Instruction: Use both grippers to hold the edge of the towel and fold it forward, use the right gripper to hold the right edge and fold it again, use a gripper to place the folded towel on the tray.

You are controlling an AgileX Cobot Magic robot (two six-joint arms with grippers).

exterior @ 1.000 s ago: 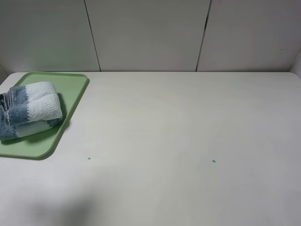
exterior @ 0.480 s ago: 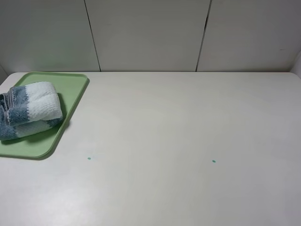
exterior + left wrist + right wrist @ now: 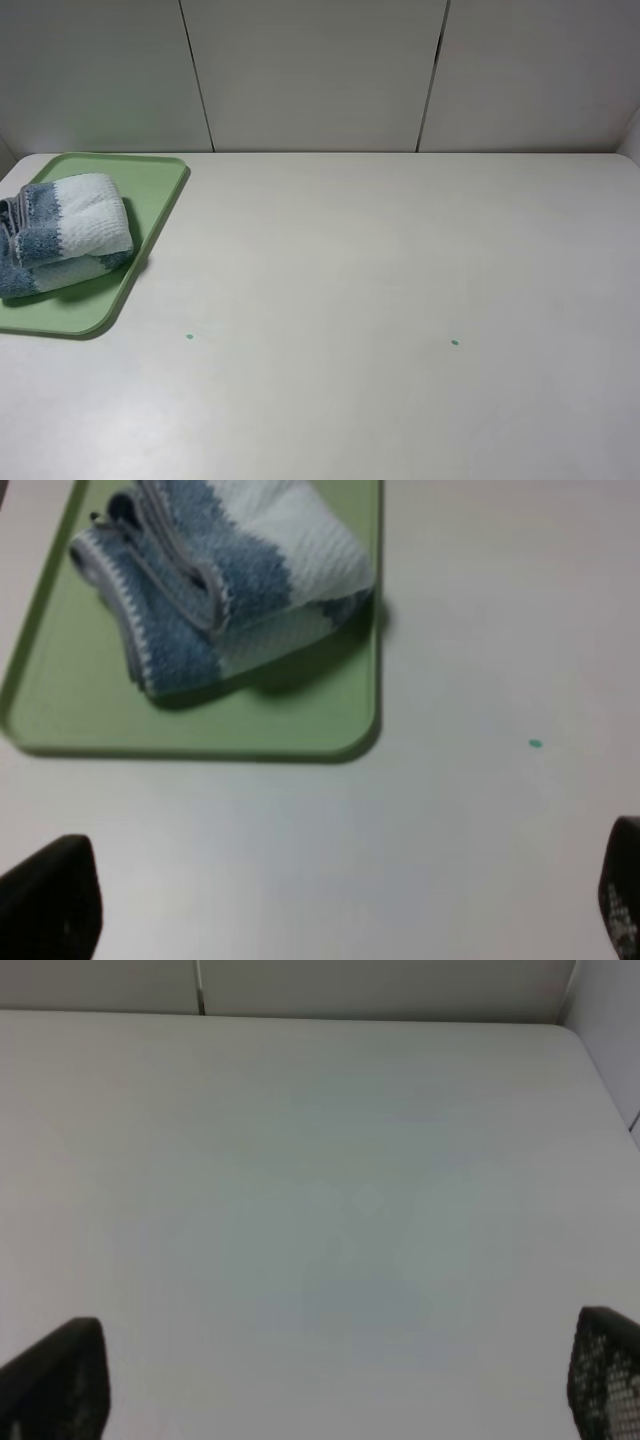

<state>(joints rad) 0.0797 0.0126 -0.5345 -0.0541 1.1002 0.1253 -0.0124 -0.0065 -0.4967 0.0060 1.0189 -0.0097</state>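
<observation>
Towel: a soft waffle-textured cloth with wide white and blue-grey stripes and thin grey edging (image 3: 62, 232) is seen folded into a thick bundle, lying on the tray; in the exterior high view its left end is cut off by the picture's edge.

Tray: a flat light-green plastic rectangular tray with rounded corners and a low raised rim (image 3: 155, 190) is set at the far left of the table, close to the back wall; the towel is carried on its left and middle part, and a bare green strip is left along its right side and near edge.

Table: a plain white tabletop (image 3: 380, 260) is marked by two small green dots, one near the tray's near right corner (image 3: 190, 337) and one further right (image 3: 454, 343).

Left gripper: the left gripper (image 3: 340, 905) is held above bare table just beside the tray's near edge, touching nothing; only two dark fingertips (image 3: 50, 895) are shown at opposite sides of the wrist view, spread wide apart.

Right gripper: the right gripper (image 3: 335, 1375) is held over bare table, well apart from the tray; its two black fingertips (image 3: 605, 1370) are spread wide, with nothing between them.

Wall: pale panels with dark vertical seams (image 3: 310, 70) are seen behind the table.
</observation>
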